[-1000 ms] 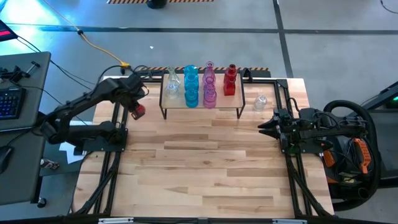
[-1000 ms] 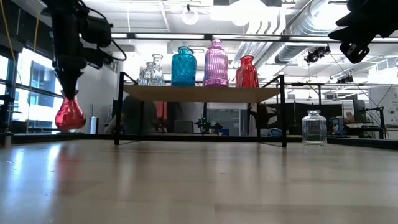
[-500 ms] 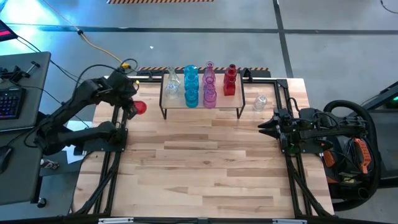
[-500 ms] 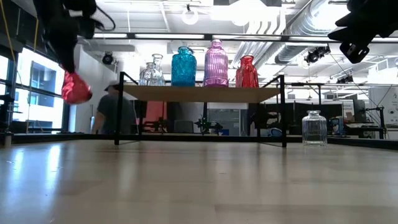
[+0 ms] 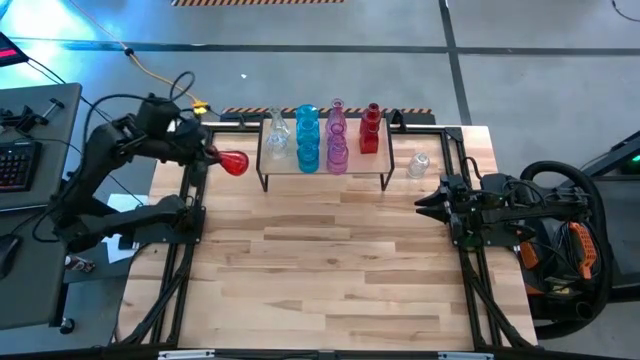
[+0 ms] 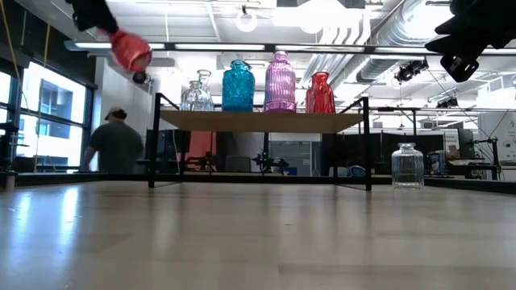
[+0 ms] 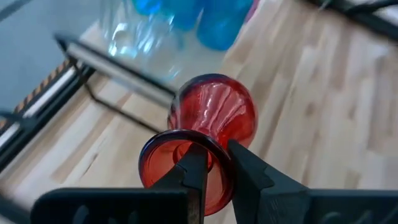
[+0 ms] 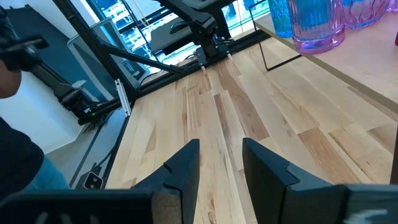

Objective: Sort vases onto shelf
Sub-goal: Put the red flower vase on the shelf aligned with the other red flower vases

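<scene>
Transport step, by the look of it: the left gripper [image 7: 214, 171] is pinched on the rim of the round red glass vase [image 5: 234, 162], carrying it tipped sideways in the air at upper left of the high view, just beside the left end of the low wood-topped black-legged shelf [image 5: 382, 163]. The right gripper [image 5: 424, 204] idles at mid-right, fingers parted, holding nothing. Next move likely needs the vase righted and set into a free spot among the glass vases on the shelf [image 5: 322, 138], without knocking them.

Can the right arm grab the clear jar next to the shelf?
Probably yes. The clear jar stands alone beside the shelf, and the right pincer waits nearby, open and empty, with only bare table between them.
</scene>
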You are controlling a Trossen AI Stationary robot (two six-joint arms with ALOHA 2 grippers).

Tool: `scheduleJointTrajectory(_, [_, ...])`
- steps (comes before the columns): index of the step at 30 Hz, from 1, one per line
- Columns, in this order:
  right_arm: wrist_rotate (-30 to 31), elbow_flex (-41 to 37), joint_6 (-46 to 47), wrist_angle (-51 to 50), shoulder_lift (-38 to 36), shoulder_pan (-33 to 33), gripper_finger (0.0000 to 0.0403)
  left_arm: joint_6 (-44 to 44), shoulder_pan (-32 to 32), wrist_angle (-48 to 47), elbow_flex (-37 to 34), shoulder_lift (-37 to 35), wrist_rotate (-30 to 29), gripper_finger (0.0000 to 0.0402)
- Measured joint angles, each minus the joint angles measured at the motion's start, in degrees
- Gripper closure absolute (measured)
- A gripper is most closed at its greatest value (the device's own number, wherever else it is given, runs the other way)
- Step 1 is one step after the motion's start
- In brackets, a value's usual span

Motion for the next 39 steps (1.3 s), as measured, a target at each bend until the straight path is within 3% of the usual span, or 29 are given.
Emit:
scheduleJointTrajectory(12, [-0.3,0.0,0.0,0.0,0.0,0.0,0.0299,-3.7,-3.0,7.4,8.1,0.3,10.0,0.0369])
scheduleJointTrajectory(31, [0.3,0.0,0.0,0.0,0.0,0.0,0.0299,-12.8,-15.1,25.0,9.5,7.0,9.9,0.0367])
scheduleJointTrajectory(39, [0.4,0.0,0.0,0.0,0.0,0.0,0.0299,-13.9,-21.1,27.9,9.5,11.0,9.1,0.0369])
